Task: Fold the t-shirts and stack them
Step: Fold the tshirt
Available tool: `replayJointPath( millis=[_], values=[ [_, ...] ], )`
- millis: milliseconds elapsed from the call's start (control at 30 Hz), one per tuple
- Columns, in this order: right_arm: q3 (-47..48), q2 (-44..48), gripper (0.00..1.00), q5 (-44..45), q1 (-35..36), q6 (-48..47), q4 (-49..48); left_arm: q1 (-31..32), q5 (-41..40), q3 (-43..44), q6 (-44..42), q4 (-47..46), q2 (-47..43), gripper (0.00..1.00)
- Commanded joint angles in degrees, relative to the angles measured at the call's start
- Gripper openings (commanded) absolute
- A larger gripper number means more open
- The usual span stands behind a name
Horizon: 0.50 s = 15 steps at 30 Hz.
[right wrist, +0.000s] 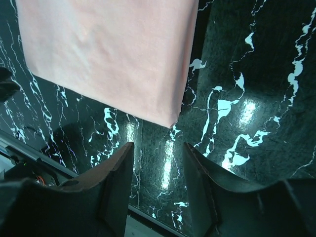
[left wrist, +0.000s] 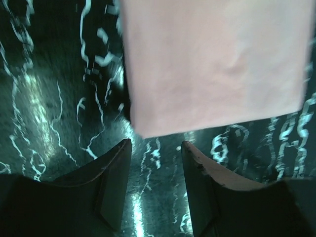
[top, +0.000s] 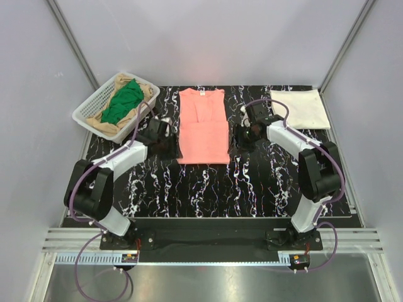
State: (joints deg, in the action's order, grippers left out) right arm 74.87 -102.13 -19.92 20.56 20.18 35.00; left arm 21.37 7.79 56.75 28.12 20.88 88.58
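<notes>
Cream-white cloth t-shirt (top: 300,108) lies folded, upper right. Salmon-pink cloth t-shirt (top: 203,126), centre, is a narrow strip, seemingly half-folded. Left gripper (left wrist: 155,148) and right gripper (right wrist: 158,148) flank its near corners, jaws apart, empty. Green t-shirt (top: 124,100) and tan t-shirt (top: 148,90) wait unfolded in white plastic mesh basket (top: 94,128), upper left.

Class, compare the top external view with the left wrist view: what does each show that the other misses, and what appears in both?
Only the top external view shows the white mesh basket holding the green t-shirt, the folded cream-white t-shirt at the far right, and the right pincer. Only the left wrist view shows the left pincer close up, its jaws apart with nothing between them, just short of a cloth corner. Both show the salmon-pink t-shirt and the black marbled table.
</notes>
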Motion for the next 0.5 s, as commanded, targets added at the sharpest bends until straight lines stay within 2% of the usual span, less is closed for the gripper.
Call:
replayJointPath(
  millis=[0,200,467],
  values=[
    [-1.0,-1.2,0.51,-2.8,-0.3,0.2,-4.8,0.1,2.3,-2.3,0.8,-4.9,0.5,0.50],
    [-3.1,-3.8,0.51,-4.9,-0.3,-0.9,-8.9,0.0,0.3,-5.3,-0.5,-8.7,2.4,0.59],
    [-6.1,-6.7,0.50,-5.7,-0.3,-1.5,-13.5,0.0,3.2,-5.2,-1.2,-12.7,6.1,0.56]
  ],
)
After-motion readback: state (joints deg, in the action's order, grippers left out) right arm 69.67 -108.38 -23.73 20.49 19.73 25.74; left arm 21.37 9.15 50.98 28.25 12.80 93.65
